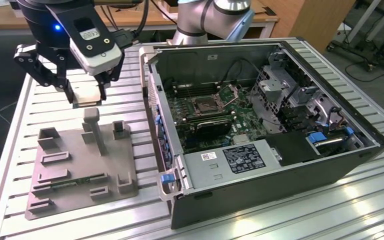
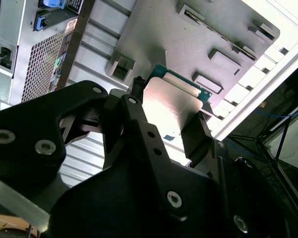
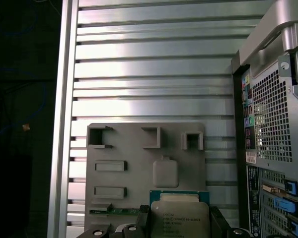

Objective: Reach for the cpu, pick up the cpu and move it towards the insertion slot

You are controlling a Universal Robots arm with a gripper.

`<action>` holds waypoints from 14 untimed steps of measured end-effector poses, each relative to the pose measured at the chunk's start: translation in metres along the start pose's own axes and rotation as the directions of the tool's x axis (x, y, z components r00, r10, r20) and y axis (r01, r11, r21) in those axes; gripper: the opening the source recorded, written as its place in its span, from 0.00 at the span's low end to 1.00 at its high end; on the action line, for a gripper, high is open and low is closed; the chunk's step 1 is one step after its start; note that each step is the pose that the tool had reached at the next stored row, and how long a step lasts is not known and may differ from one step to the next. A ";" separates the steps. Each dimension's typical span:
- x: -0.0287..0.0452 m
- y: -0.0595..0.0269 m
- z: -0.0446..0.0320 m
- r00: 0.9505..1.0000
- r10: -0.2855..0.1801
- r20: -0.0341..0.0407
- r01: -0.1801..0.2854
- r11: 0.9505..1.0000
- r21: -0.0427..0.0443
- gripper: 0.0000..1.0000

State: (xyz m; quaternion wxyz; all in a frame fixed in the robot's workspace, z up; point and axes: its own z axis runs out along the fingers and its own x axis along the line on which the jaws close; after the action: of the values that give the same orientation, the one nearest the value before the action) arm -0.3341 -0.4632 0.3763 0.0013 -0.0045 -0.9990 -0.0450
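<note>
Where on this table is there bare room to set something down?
Bare slats of the table run along the near edge before the computer case, and beyond the grey fixture. The gap between fixture and case is tight; the case interior is crowded. The gripper holds the cpu over the fixture.

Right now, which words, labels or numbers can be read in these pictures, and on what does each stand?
None can be read surely.
The cpu top: print, too small.
The power supply: black label, too small.
The grey box at the wrist: sticker, blurred.
The computer case rear: colour stickers, blurred.
</note>
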 end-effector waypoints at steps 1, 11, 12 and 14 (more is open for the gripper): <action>-0.0002 0.0000 0.0000 1.000 0.000 0.000 0.000 1.000 0.000 0.54; -0.0035 0.0000 0.0000 1.000 0.000 0.000 0.000 1.000 0.000 0.54; -0.0039 0.0000 0.0000 1.000 0.000 0.000 0.000 1.000 0.000 0.54; -0.0048 0.0000 0.0000 1.000 0.000 0.000 0.000 1.000 0.000 0.54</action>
State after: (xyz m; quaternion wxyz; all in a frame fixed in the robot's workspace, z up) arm -0.3293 -0.4632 0.3763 0.0013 -0.0044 -0.9990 -0.0450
